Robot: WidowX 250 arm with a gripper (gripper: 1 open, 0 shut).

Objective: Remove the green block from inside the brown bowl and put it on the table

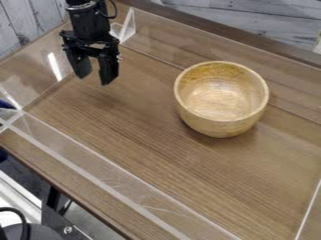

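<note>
The brown bowl [221,97] stands on the right half of the table [138,141]; its visible inside shows only bare wood. The green block is out of view: it shows neither in the bowl nor on the tabletop. My black gripper [92,77] hangs at the upper left, pointing straight down, well to the left of the bowl and apart from it. Its two fingers [107,75] stand spread and open, with nothing between them.
Low clear acrylic walls [75,155] run along the table's left and front edges, and another wall runs along the back behind the gripper. A dark stand and cables [25,220] sit below the front left corner.
</note>
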